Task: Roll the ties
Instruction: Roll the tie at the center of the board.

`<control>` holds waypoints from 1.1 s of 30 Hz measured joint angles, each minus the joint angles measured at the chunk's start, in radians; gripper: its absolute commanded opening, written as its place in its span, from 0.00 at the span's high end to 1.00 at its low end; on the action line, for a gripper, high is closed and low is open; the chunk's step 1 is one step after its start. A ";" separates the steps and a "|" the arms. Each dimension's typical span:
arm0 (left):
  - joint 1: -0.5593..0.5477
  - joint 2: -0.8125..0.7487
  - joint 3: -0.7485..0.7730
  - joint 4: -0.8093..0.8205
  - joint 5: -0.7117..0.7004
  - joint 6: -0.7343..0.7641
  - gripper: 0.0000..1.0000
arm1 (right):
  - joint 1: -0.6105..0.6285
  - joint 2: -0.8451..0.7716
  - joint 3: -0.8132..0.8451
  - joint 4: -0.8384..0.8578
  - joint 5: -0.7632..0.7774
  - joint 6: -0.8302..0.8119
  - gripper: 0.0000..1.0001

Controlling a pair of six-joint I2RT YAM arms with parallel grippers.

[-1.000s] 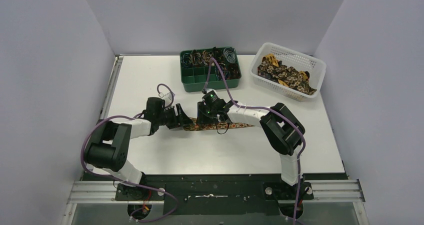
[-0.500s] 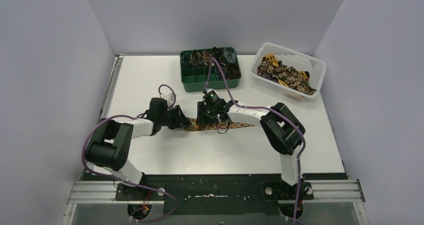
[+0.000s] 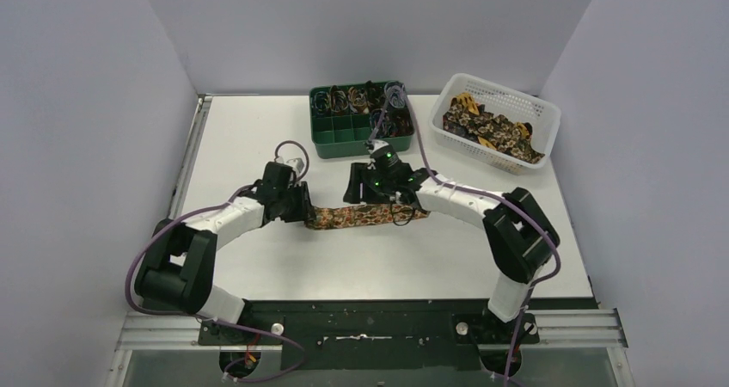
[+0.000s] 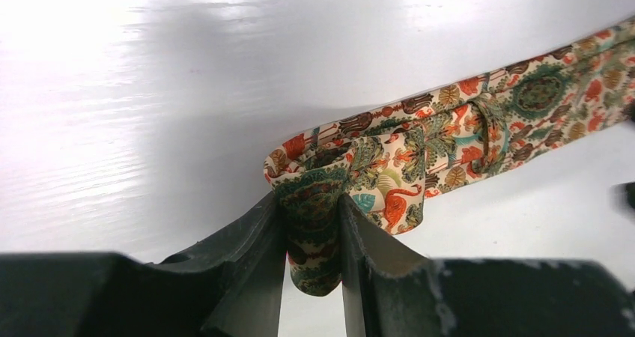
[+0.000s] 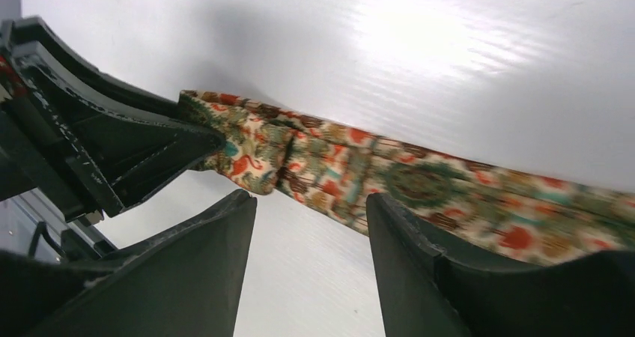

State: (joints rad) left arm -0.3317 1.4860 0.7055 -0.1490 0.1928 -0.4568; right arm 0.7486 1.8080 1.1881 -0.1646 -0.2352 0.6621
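A floral print tie (image 3: 365,216) lies as a flat strip on the white table between my two arms. My left gripper (image 3: 301,209) is shut on the tie's folded left end (image 4: 314,202), pinched between both fingers. The strip runs up and to the right in the left wrist view (image 4: 524,112). My right gripper (image 3: 361,199) is open above the tie, with nothing between its fingers (image 5: 217,254). The tie (image 5: 419,180) passes beyond the tips, and the left gripper (image 5: 180,146) shows holding its end.
A green divided tray (image 3: 327,143) with thin coloured loops and small coils stands at the back centre. A white basket (image 3: 542,112) with more print ties stands at the back right. Grey walls close in both sides.
Both arms have shifted slightly apart. The tie now lies straighter and more exposed. The right gripper has lifted off the tie and stands open above it.
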 measured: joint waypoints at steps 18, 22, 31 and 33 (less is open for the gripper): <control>-0.227 -0.006 0.253 -0.386 -0.523 0.006 0.73 | -0.173 -0.132 -0.153 0.030 -0.026 -0.021 0.42; -0.275 0.023 0.285 -0.420 -0.608 -0.017 0.72 | -0.173 -0.131 -0.159 0.033 -0.035 -0.023 0.42; -0.387 0.201 0.445 -0.529 -0.788 -0.048 0.72 | -0.184 -0.132 -0.172 0.038 -0.043 -0.024 0.42; -0.406 0.231 0.465 -0.542 -0.811 -0.054 0.72 | -0.190 -0.132 -0.181 0.040 -0.043 -0.023 0.42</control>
State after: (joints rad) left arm -0.7376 1.7172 1.1709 -0.6910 -0.6182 -0.5110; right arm 0.5587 1.6756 1.0069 -0.1249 -0.2779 0.6388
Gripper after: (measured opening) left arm 0.279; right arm 0.579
